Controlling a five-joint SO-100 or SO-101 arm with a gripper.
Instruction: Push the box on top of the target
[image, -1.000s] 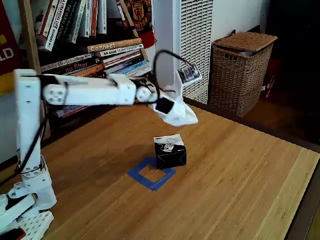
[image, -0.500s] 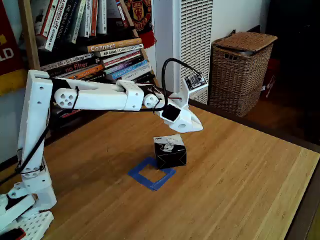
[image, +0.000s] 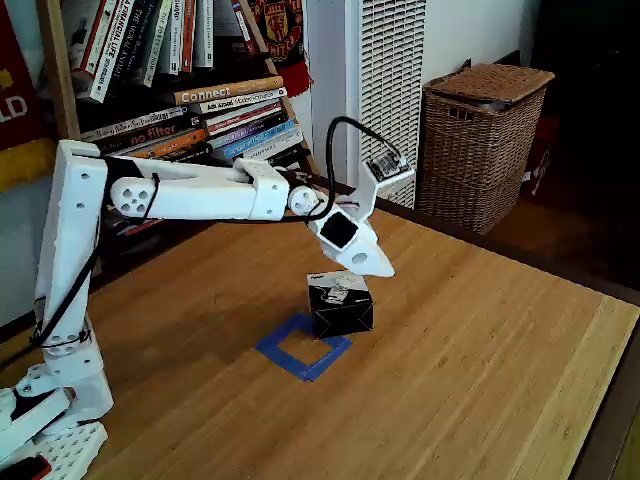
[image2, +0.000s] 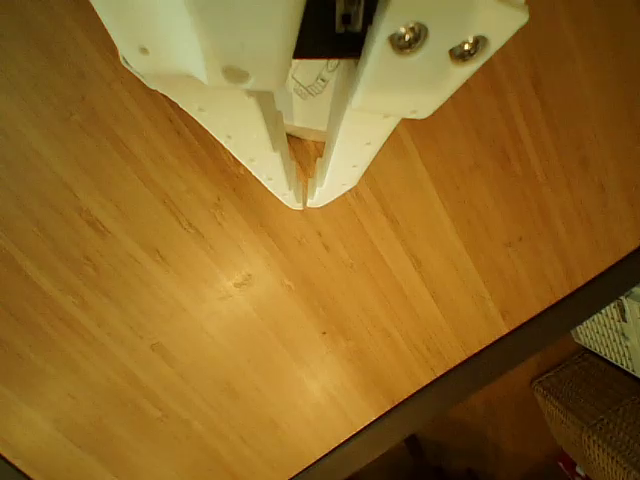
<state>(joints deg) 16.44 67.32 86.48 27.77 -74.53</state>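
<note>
In the fixed view the box (image: 340, 305), a small black cube with a white printed top, sits on the wooden table and overlaps the far right corner of the target (image: 297, 349), a hollow square of blue tape. My white gripper (image: 385, 270) hangs just above and behind the box's right side, pointing down, not touching it. In the other view the gripper (image2: 305, 200) is shut with its fingertips (image2: 330, 175) meeting and nothing between them. A strip of the box's white top (image2: 318, 85) shows behind the fingers.
A wicker basket (image: 482, 140) stands on the floor beyond the table's far right edge, also seen as a wicker basket (image2: 598, 420) below the table edge (image2: 470, 375). A bookshelf (image: 180, 90) and a white slatted panel (image: 388, 80) stand behind the arm.
The arm came down toward the box, then the gripper tipped further down, so its tip now hangs close behind the box. The box has not moved.
</note>
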